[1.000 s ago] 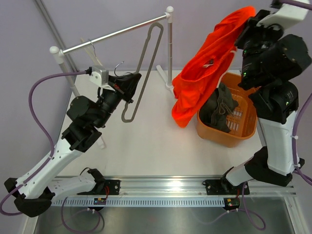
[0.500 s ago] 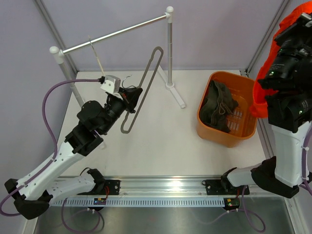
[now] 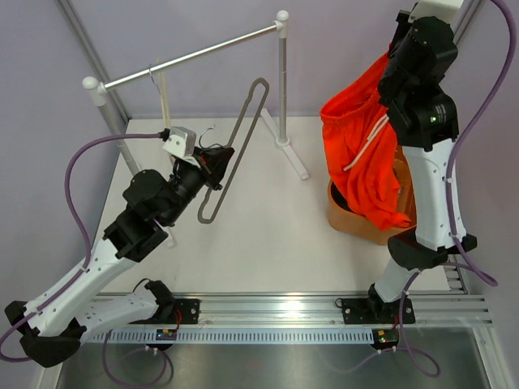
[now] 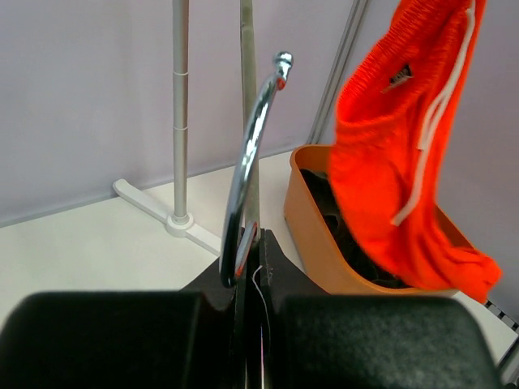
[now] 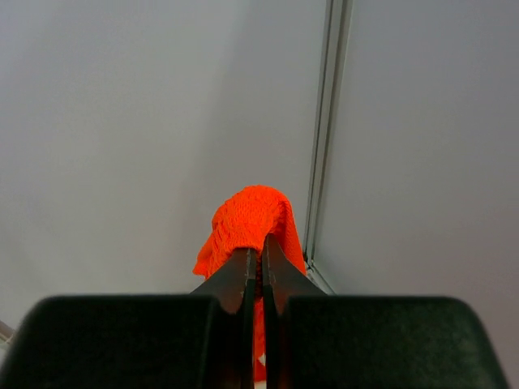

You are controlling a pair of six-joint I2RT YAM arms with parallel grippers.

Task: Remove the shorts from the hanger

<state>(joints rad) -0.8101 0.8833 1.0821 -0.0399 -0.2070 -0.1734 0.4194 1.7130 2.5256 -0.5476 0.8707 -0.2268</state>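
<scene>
The bright orange shorts (image 3: 365,154) hang free from my right gripper (image 3: 395,50), high at the back right, with their lower end over the basket. In the right wrist view the jaws (image 5: 261,251) are shut on a bunch of the orange waistband (image 5: 251,212). The dark grey hanger (image 3: 235,154) is bare and tilted above the table, left of centre. My left gripper (image 3: 217,158) is shut on it at the foot of its metal hook (image 4: 251,146). The shorts (image 4: 405,138) also show in the left wrist view, with the white drawstring dangling.
A white clothes rack stands at the back, with a rail (image 3: 195,55), a post (image 3: 282,81) and a foot (image 3: 296,160). A pale cream hanger (image 3: 162,96) hangs on the rail. An orange basket (image 3: 347,220) holds dark clothes (image 4: 340,219) under the shorts.
The right arm swung the shorts out to the far right edge, then back. They now hang lower and straighter over the basket. The left arm shifted the hanger slightly.
</scene>
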